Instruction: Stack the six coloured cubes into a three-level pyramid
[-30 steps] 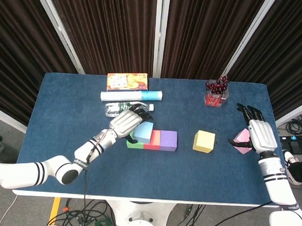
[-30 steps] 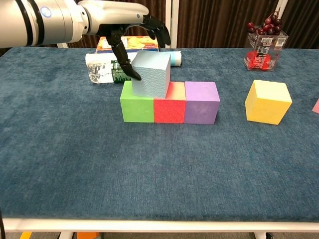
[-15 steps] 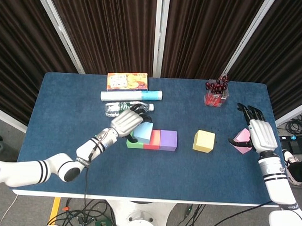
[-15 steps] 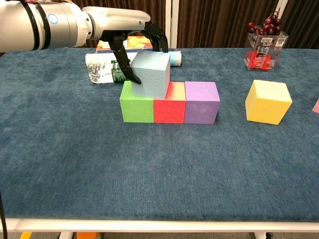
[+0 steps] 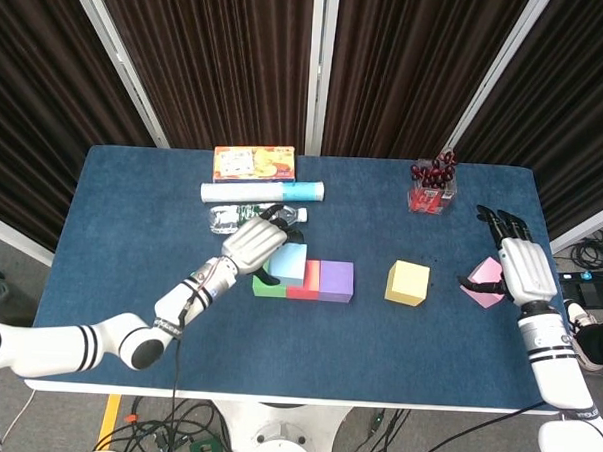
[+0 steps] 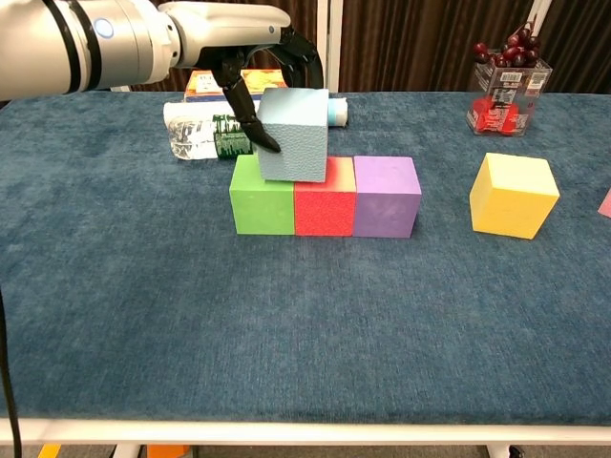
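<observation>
Since the earlier frames, the light blue cube (image 6: 294,134) has shifted slightly toward the red cube (image 6: 324,209) and is now held about level, just above the base cubes. The left robot hand (image 6: 250,57) holds this cube from behind and above, with dark fingertips (image 6: 264,141) pressed on its face nearest the green cube (image 6: 261,197). The cube straddles the seam between the green and red cubes, which form the base row with the purple cube.

Risk assessment:

1. Release while the light blue cube is still raised could let it rock or slide off the base row. Cause: its underside does not yet rest on the two cubes beneath.
2. Lateral pressure from the fingertips could push the green cube away from the red cube. Cause: the base cubes rest loose on the tabletop (image 6: 286,324).
3. Poor centring on the seam would leave too little room beside it for the second-level neighbour.

The yellow cube (image 6: 513,195) stands well apart from the purple cube, untouched. The right robot hand (image 5: 518,266) hovers open over the pink cube (image 5: 482,281), without touching it.
</observation>
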Controlling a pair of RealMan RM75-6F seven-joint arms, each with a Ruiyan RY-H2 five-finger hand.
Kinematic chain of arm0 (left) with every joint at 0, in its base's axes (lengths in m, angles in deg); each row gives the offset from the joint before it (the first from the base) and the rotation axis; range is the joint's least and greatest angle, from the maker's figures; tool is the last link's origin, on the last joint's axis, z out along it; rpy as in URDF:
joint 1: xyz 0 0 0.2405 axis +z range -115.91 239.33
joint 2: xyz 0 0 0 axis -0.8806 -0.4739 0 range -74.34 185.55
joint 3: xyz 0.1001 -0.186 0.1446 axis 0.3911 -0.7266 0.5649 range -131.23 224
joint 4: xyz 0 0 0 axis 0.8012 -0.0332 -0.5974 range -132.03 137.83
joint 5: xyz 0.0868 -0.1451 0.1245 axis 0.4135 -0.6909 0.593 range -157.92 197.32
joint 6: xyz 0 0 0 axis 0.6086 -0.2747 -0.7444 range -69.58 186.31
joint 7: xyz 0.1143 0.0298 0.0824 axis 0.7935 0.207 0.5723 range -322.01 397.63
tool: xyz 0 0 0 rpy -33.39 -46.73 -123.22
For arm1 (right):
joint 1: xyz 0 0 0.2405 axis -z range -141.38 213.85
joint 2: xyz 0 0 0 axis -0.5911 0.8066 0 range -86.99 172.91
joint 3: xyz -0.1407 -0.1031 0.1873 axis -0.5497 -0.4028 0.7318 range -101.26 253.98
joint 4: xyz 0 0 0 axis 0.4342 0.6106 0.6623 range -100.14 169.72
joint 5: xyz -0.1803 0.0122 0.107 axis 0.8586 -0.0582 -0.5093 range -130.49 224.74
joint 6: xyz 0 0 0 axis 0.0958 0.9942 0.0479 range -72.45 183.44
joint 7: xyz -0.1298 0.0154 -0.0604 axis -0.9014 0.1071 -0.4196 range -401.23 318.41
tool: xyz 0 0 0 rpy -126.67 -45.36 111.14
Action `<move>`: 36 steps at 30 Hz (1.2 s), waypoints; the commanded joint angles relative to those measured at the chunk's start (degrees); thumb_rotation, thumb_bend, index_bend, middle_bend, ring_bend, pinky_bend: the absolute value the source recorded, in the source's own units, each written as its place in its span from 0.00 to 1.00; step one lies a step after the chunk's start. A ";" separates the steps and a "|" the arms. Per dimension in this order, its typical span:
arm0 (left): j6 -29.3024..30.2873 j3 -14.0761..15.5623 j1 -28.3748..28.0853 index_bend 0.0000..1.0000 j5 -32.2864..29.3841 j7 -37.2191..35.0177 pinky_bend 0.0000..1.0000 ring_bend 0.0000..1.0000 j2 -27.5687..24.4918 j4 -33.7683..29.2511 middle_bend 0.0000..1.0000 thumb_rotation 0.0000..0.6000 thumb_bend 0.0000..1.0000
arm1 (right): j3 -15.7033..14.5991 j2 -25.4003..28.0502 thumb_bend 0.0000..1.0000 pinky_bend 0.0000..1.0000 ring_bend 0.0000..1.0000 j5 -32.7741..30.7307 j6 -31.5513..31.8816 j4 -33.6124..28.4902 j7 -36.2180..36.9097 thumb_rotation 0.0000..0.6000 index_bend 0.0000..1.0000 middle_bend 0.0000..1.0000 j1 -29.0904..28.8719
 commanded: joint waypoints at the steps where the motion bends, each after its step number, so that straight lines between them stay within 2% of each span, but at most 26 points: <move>1: -0.13 -0.23 -0.63 0.33 -2.85 1.84 0.04 0.24 -0.27 -1.08 0.48 1.00 0.11 | -0.04 0.05 0.02 0.00 0.00 0.02 -0.02 -0.05 0.08 1.00 0.00 0.14 0.05; 12: 0.72 0.39 -2.04 0.33 -9.75 6.33 0.04 0.24 -0.25 -2.54 0.47 1.00 0.11 | -0.13 0.06 0.02 0.00 0.00 -0.01 0.00 0.13 0.19 1.00 0.00 0.14 0.25; 20: 2.12 0.59 -2.50 0.33 -11.34 7.91 0.05 0.24 -0.38 -4.20 0.47 1.00 0.11 | -0.16 -0.10 0.02 0.00 0.00 -0.06 -0.26 0.37 0.32 1.00 0.00 0.14 0.18; 36: 2.14 0.89 -3.70 0.33 -14.01 8.92 0.04 0.24 0.50 -3.57 0.47 1.00 0.11 | -0.15 -0.04 0.02 0.00 0.00 -0.04 -0.39 0.79 0.66 1.00 0.00 0.14 0.29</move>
